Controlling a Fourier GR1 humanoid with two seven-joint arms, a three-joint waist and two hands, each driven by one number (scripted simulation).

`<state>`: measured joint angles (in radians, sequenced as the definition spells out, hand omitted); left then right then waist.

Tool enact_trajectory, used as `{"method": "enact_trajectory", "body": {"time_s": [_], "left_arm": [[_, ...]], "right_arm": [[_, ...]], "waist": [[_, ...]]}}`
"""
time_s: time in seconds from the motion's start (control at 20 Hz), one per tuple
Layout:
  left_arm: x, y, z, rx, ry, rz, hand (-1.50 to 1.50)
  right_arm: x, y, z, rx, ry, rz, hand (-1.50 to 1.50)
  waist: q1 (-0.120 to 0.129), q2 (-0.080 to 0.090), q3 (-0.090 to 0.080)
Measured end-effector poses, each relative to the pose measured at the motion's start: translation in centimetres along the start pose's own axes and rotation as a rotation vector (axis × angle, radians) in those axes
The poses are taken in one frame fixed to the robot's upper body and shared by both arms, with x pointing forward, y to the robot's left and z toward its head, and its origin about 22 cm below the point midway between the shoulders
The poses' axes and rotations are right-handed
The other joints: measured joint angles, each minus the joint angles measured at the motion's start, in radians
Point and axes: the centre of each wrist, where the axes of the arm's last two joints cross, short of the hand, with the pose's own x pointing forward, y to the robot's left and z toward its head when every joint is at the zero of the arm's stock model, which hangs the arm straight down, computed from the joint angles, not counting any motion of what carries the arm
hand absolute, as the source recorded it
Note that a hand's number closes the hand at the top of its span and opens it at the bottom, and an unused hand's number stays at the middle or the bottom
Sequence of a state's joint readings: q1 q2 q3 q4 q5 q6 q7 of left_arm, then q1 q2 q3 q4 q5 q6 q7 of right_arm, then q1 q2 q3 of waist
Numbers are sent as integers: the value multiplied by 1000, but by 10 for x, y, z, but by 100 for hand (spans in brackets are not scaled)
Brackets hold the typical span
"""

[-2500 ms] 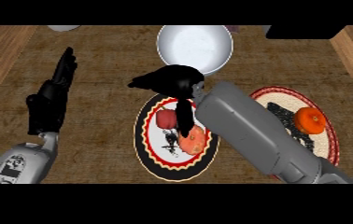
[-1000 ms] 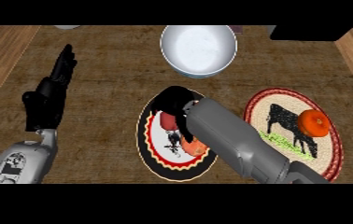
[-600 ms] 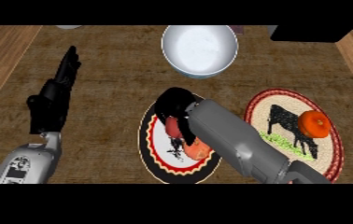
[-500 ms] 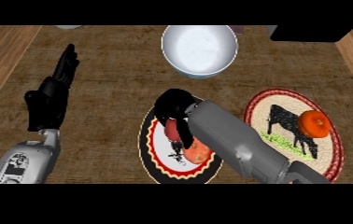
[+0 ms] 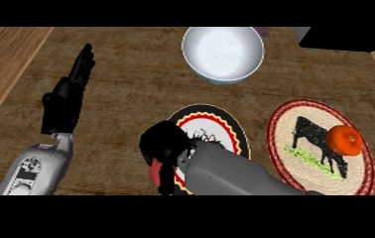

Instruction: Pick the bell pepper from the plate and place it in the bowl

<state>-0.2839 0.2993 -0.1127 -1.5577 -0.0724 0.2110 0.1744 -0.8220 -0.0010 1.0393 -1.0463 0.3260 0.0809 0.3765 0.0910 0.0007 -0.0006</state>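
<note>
Black left hand (image 5: 67,100), one: far left on the brown counter (image 5: 132,78), fingers straight and pointing away, resting, holding nothing. Red pepper (image 5: 156,173), one: only a sliver shows below the right hand, at the left rim of the plate as seen from above; whether it sits on the plate or is already raised cannot be told. Black right hand (image 5: 165,142), one: fingers curled down round the pepper and hiding most of it, grey forearm coming in from the lower edge. Plate (image 5: 236,133), with a red, yellow and black zigzag rim: the pepper's starting place, partly covered by the forearm. White bowl (image 5: 222,53), one: well apart from the hand, beyond the plate, nothing seen in it. Cow plate (image 5: 311,155), far right, carrying one orange thing (image 5: 344,139); no part of this task. Plates in all: two. Handling note, as judgement: the step is the lift and carry. The fingers should stay closed round the pepper and rise clear of the plate before any travel; the hand then goes forward and a little right, passes over the bowl's near rim, and opens only above the middle of the bowl.
</note>
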Motion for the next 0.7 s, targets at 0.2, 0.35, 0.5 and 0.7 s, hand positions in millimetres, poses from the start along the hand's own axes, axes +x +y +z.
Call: {"method": "enact_trajectory", "body": {"time_s": [0.2, 0.35, 0.5, 0.7], "left_arm": [[-3, -1, -2, -4, 7, 2, 0], [-3, 2, -4, 3, 13, 1, 0], [-6, 2, -3, 13, 21, 4, 0], [-10, 7, 1, 31, 28, 1, 0]], "right_arm": [[38, 3, 19, -107, -11, -79, 150], [58, -2, 33, -231, -40, -180, 150], [79, -13, 47, -366, -65, -265, 150], [97, -28, 58, -523, -38, -325, 150]], "waist": [[-2, -1, 0], [-11, -3, 0], [-23, -7, 0], [-40, -11, -1]]}}
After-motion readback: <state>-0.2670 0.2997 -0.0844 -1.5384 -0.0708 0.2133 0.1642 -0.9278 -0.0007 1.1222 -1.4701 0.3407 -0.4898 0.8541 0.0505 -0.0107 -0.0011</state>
